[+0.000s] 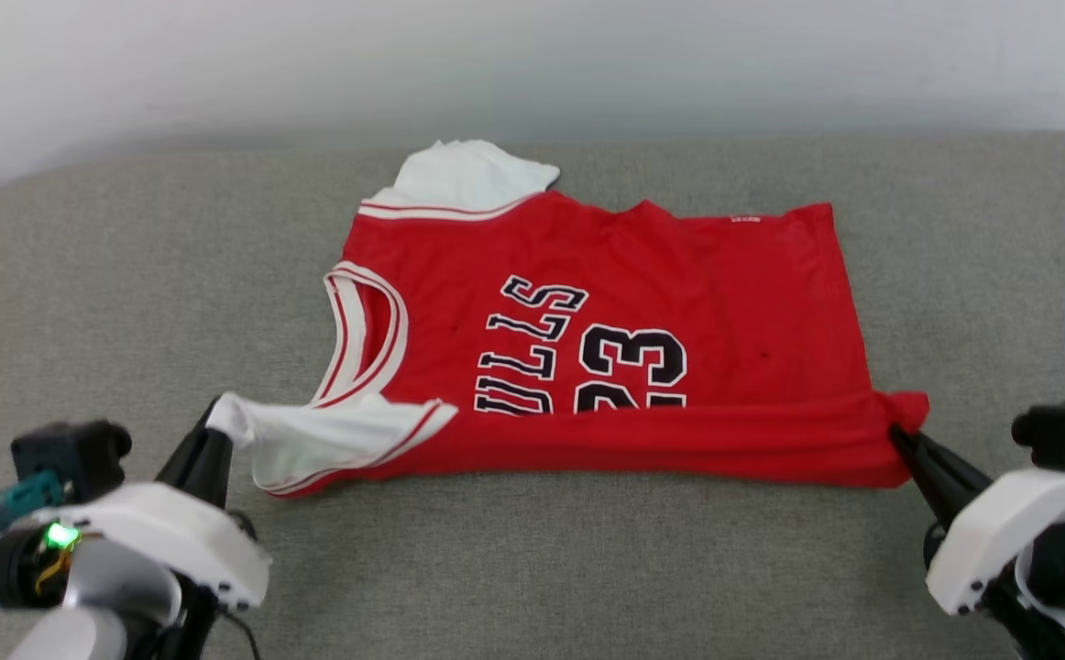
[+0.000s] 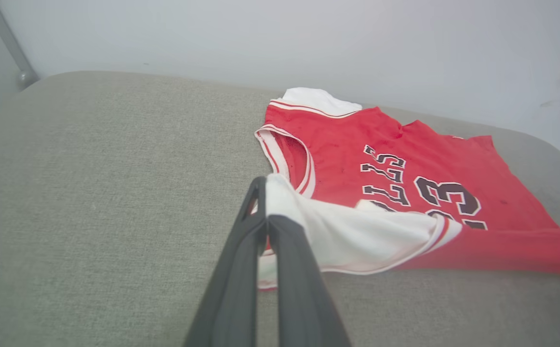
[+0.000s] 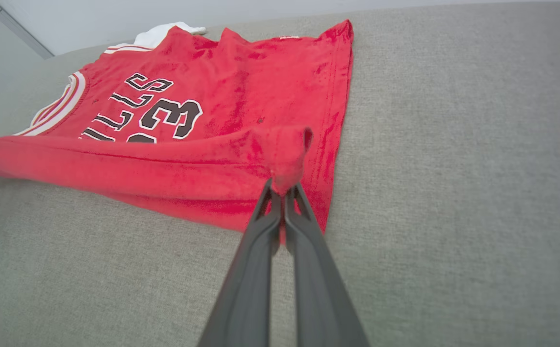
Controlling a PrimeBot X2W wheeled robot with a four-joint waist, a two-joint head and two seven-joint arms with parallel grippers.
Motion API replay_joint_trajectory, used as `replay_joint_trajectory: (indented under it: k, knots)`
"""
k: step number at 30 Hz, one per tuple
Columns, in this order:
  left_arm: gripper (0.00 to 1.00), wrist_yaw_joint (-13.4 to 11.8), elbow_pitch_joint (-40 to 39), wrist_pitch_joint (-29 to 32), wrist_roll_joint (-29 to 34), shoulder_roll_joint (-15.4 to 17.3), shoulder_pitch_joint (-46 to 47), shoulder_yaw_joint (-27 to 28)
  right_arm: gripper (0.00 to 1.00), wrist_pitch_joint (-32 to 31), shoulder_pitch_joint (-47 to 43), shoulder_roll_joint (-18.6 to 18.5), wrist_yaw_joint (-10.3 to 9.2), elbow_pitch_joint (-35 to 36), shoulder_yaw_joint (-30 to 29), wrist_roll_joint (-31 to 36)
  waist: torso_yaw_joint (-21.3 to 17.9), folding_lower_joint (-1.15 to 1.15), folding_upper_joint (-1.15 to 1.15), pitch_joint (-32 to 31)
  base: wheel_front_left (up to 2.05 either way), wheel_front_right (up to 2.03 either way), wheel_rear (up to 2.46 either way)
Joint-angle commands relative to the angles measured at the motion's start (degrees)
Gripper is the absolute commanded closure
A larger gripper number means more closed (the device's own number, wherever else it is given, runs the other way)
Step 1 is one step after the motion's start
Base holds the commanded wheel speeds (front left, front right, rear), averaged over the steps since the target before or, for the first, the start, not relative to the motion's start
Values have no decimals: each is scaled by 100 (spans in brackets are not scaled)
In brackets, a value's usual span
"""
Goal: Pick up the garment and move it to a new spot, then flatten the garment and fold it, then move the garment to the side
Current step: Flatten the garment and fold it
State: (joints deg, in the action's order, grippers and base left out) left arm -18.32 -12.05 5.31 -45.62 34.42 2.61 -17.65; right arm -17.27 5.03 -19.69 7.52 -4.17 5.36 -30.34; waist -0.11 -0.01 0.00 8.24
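Note:
The garment [image 1: 606,339], a red jersey with white sleeves and black white-outlined letters and numbers, lies face up on the grey cushion, collar to the left. Its near long edge is lifted and folded over, covering the lower part of the print. My left gripper [image 1: 217,414] is shut on the near white sleeve [image 2: 352,236], pinched at the fingertips [image 2: 266,193]. My right gripper [image 1: 899,434] is shut on the near hem corner [image 3: 287,154] of the garment [image 3: 222,111], a small bunch of red cloth above the dark fingers [image 3: 260,260].
The grey cushion [image 1: 532,568] stretches wide on all sides of the garment, with bare fabric in front and to both sides. A pale wall [image 1: 532,64] rises behind its far edge. A grey rail [image 2: 5,43] stands at the far left in the left wrist view.

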Motion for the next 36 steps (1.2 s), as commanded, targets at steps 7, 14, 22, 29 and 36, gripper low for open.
replay_joint_trajectory:
  k: [7,14,22,29,36]
  knots:
    - [100,538,1024,130,56,-228,1362,-276,100,17,998,-19,-6,-654,376,82,-62,1,0,636,0,0,0]
    - [100,946,1897,146,-32,-396,2117,-372,100,275,1668,-125,-6,-1263,800,43,-100,1,0,921,0,0,0]
    - [100,1403,2977,125,-177,-691,2668,-520,71,738,2223,-181,-6,-2071,1221,-33,-148,1,0,1164,0,0,0]
    - [0,1743,3735,64,-305,-866,2828,-618,0,1234,2205,-162,-7,-2434,1494,-227,-173,1,0,1012,0,0,0]
    - [0,1874,3964,25,-340,-603,2796,-514,0,2082,1814,-293,-6,-2142,1431,-166,-251,1,0,470,0,0,0]
